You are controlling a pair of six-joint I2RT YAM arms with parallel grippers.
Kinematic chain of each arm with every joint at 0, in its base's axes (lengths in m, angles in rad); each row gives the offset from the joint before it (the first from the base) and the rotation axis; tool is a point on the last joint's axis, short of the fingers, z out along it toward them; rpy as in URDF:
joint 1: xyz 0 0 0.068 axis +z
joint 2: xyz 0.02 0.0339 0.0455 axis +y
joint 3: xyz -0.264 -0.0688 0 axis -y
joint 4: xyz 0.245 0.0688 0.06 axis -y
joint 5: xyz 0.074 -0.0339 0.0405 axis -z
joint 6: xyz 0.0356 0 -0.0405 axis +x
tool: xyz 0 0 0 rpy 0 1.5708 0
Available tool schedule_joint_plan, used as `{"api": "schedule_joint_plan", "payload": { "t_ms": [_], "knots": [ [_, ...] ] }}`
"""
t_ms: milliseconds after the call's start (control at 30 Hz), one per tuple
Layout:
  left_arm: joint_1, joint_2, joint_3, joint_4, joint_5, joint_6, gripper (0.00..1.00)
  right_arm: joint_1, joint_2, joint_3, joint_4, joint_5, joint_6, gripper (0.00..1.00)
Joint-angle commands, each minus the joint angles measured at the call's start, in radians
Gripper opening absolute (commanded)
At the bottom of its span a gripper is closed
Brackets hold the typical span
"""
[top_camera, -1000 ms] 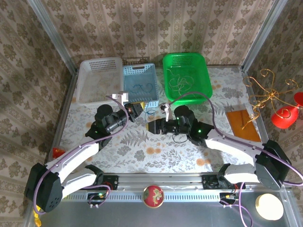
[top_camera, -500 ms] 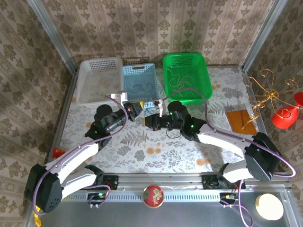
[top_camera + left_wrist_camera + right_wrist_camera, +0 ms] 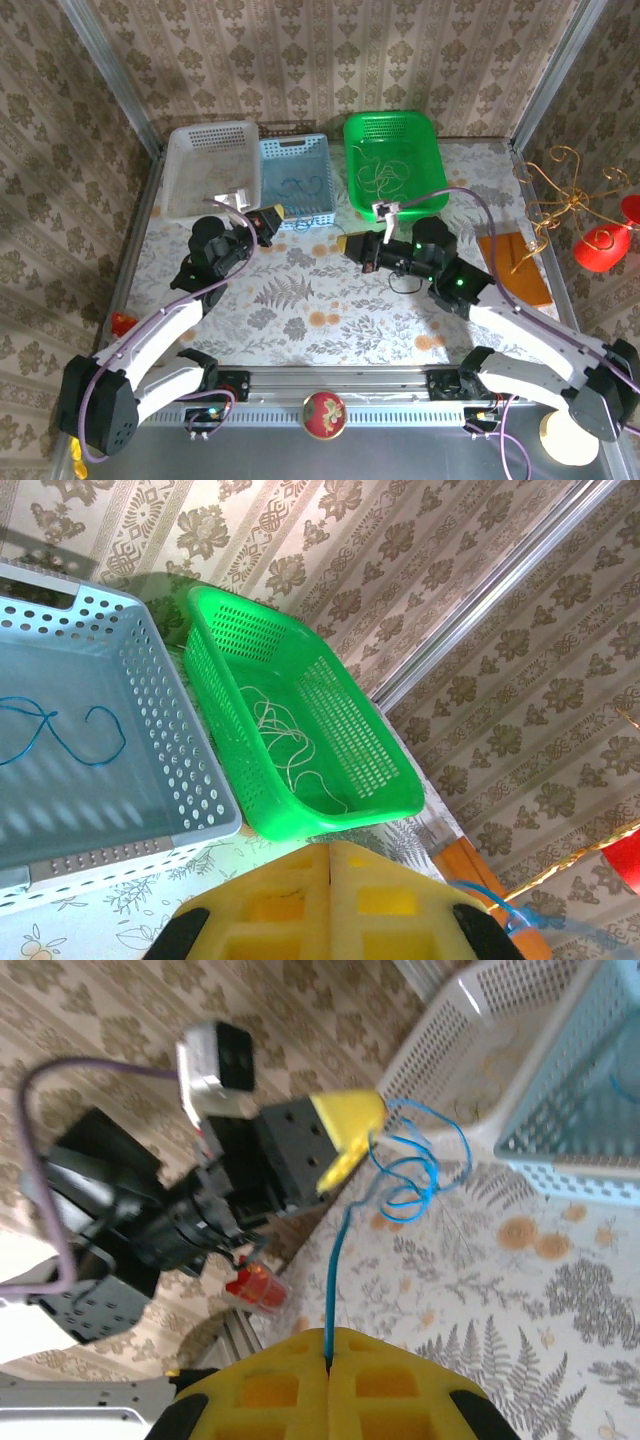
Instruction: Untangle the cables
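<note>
R pincer (image 3: pixel 330 1342) is fully closed, yellow pads pressed flat together w/ a blue cable (image 3: pixel 334 1260) nipped in the seam btwn them. From that grip the cable runs straight up off the counter (image 3: pixel 300 300) to the L pincer (image 3: pixel 352 1120), then curls into a few loose loops just beside its yellow tip. L pincer is closed too, pads flush w/ no gap. The cable's far end meets its tip & looks pinched there, tho the contact itself is too small to see clearly.

Seen from above, L pincer (image 3: pixel 272 213) sits at the front edge of the blue basket (image 3: pixel 297 146). R pincer (image 3: pixel 347 243) hangs over the counter near the front-L corner of the green basket (image 3: pixel 395 124). Tips face each other, apart, w/ the cable spanning the gap.

Other cables:
- Second blue cable (image 3: pixel 300 186) lies loose on the blue basket's floor.
- Pale-yellow cables (image 3: pixel 380 175) lie in a loose tangle in the green basket.
- White basket (image 3: pixel 210 132), just L of the blue one, has a faint yellowish strand inside, too small to make out.

Baskets stand in a row along the back of the counter. Gold wire stand (image 3: pixel 555 200) w/ red ornaments is at the far R, well apart from the held cable.
</note>
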Motion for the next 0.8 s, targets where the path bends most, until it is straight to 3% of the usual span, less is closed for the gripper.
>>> {"api": "schedule_joint_plan", "payload": {
  "t_ms": [0,767],
  "knots": [
    [0.029,-0.015,-0.005,-0.010,-0.001,0.008,0.00,-0.010,-0.043,0.033,-0.057,0.001,-0.019,0.00],
    [0.050,-0.010,-0.093,-0.025,-0.007,0.038,0.00,-0.065,-0.113,0.322,-0.125,0.093,-0.125,0.00]
  ]
}}
